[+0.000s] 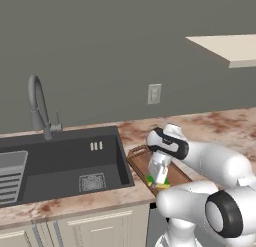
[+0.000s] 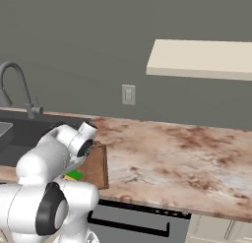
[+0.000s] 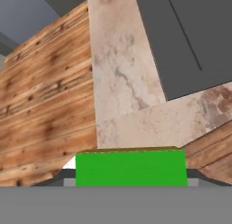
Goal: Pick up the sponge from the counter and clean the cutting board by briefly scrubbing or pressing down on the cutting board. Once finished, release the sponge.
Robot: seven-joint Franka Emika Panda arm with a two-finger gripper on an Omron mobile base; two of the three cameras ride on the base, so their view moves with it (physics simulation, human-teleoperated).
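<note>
Landmark: cutting board, dark wood, on tabletop just right of sink, near front edge.
Sponge: green top, yellow underside; on board's near end, at hand.
Hand: pointed down over board's near end, sponge between the fingers; whether gripping or just let go, cannot tell, finger gap hidden by sponge in hand view.
Left base view: board's far rim and handle end, hand, yellow + green sponge edge below it; sink w/ faucet left of board.
Right base view: arm covers hand; green sponge patch peeks on board beside arm; long bare run of tabletop right of board; wall shelf above.
Hand view: sponge wide across bottom, close up; wooden floor at left; board grain at lower right corner; strip of tabletop; dark grey surface at upper right.
Outlet: on wall behind board.
</note>
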